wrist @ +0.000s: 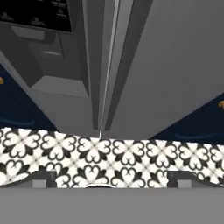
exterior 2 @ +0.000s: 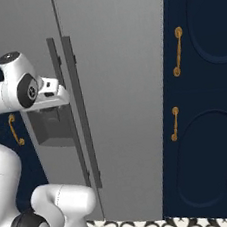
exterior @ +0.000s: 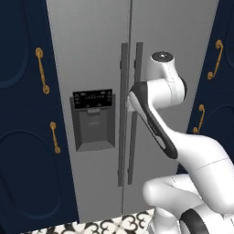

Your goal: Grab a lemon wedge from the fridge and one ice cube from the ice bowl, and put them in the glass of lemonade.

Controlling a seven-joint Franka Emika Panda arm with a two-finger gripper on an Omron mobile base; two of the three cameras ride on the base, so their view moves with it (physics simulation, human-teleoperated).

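The tall grey fridge (exterior: 91, 55) (exterior 2: 119, 59) (wrist: 175, 65) stands in front of me with both doors closed. Its two long dark handles (exterior: 123, 114) (exterior 2: 81, 119) run side by side along the centre seam. My hand (exterior 2: 53, 95) hovers close in front of the left door beside those handles, pointing down. In the hand view my gripper (wrist: 111, 180) is open, its fingertips (wrist: 41, 179) far apart with nothing between them, looking down the door fronts to the floor. The lemon wedge, ice bowl and glass of lemonade are out of view.
A dark dispenser panel (exterior: 93, 119) (wrist: 39, 26) sits in the left door. Navy cabinets with brass handles (exterior: 23, 137) (exterior 2: 204, 99) flank the fridge on both sides. Black-and-white patterned floor tiles (wrist: 122, 153) lie at its foot.
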